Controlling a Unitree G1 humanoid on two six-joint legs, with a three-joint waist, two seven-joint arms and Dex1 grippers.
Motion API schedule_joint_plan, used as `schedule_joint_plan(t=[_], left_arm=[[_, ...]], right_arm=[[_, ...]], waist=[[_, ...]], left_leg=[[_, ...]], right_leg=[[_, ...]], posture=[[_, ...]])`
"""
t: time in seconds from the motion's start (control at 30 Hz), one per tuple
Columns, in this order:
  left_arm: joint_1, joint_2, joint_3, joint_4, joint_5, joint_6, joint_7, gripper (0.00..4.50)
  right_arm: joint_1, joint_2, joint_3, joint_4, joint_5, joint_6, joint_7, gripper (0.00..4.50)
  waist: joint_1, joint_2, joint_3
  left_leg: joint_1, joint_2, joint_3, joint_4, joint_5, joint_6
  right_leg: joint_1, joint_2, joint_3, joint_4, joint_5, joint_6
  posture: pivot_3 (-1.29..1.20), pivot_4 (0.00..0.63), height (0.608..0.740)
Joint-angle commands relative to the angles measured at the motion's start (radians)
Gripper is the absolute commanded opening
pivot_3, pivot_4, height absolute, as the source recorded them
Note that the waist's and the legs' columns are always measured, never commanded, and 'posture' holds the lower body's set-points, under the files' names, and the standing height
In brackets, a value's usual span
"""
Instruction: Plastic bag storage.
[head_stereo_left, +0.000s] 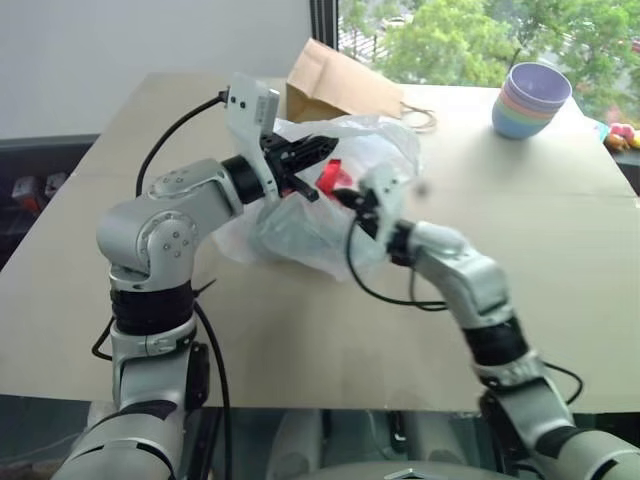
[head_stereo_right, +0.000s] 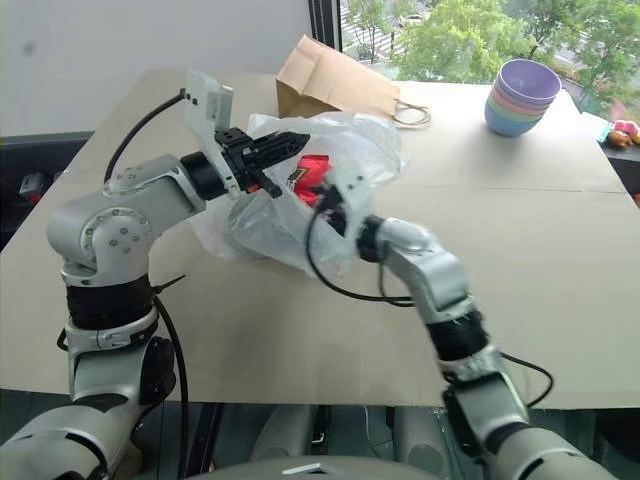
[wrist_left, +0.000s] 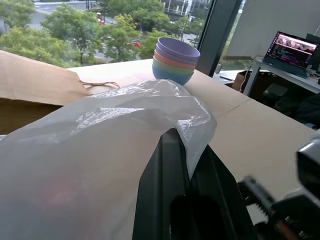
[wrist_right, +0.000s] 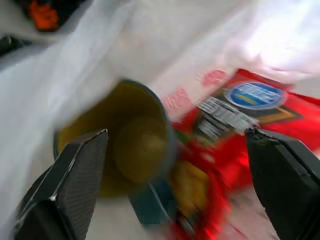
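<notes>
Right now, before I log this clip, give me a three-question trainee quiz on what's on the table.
1. True or false: the left gripper is shut on the plastic bag.
2. The right gripper is: A open, B shut on the red chips packet, C shut on the bag.
3. What stands at the table's far right corner?

Key: 1 true. 2 A. 3 the stack of pastel bowls, right of the brown paper bag.
</notes>
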Motion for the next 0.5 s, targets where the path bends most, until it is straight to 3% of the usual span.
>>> schedule_joint_plan(t=[0.03,0.17,0.43,0.5], left_arm=[[-0.008,0.001,0.010,-0.011,-0.013,-0.031,-0.020,0.00],[-0.003,0.004,-0.005,-0.018,-0.009,-0.038,-0.035,0.00],[0.007,0.020,-0.030,-0.025,0.010,-0.057,-0.054,0.00],[0.010,0.022,-0.027,-0.038,0.006,-0.055,-0.047,0.00]], right_arm=[[0.011,-0.119,-0.002,-0.155,-0.134,-0.005,-0.070,4.47],[-0.072,-0.188,0.009,-0.005,-0.294,-0.054,-0.177,4.47],[-0.403,-0.048,-0.058,0.660,-0.321,-0.290,-0.266,4.47],[-0.454,-0.035,-0.077,0.762,-0.314,-0.357,-0.263,3.92]], waist=[[0.000,0.000,0.000],[-0.004,0.000,0.000],[-0.023,0.000,0.000],[-0.020,0.000,0.000]], left_leg=[[0.000,0.000,0.000,0.000,0.000,0.000],[0.001,0.000,0.002,0.000,0.000,0.000],[0.001,0.000,0.002,-0.001,0.000,0.000],[0.000,0.000,0.002,-0.001,0.000,0.000]], right_leg=[[0.000,0.000,0.000,0.000,0.000,0.000],[0.000,0.001,0.002,0.001,0.000,0.000],[0.000,0.001,0.003,0.000,0.000,0.000],[0.000,0.001,0.003,-0.002,0.000,0.000]], posture=[[0.00,0.150,0.740],[0.00,0.150,0.740],[0.00,0.150,0.740],[0.00,0.150,0.740]])
